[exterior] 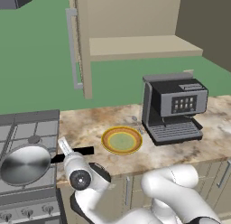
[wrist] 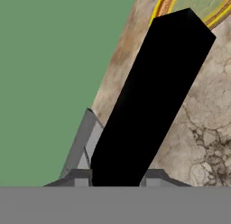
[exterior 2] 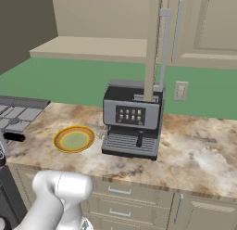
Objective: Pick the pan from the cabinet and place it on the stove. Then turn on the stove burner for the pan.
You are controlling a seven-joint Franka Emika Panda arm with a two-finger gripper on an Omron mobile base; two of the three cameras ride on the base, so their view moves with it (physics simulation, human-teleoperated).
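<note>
One pan (exterior: 25,163) is held above the stove (exterior: 27,128), its black handle (wrist: 149,101) clamped in the gripper (wrist: 118,175). One plate (exterior: 121,140), nothing in it, and one coffee machine (exterior: 173,106) on the marble surface (exterior: 90,123). Cabinet (exterior: 135,42) door open, green wall (exterior: 36,65) behind

- yellow-rimmed plate (exterior: 121,140) with a green middle, sitting flat on the marble counter (exterior: 180,151)
- dark coffee machine (exterior: 173,108) just beside it, at about 2 o'clock
- wall outlet (exterior 2: 180,91) behind, on the green wall
</note>
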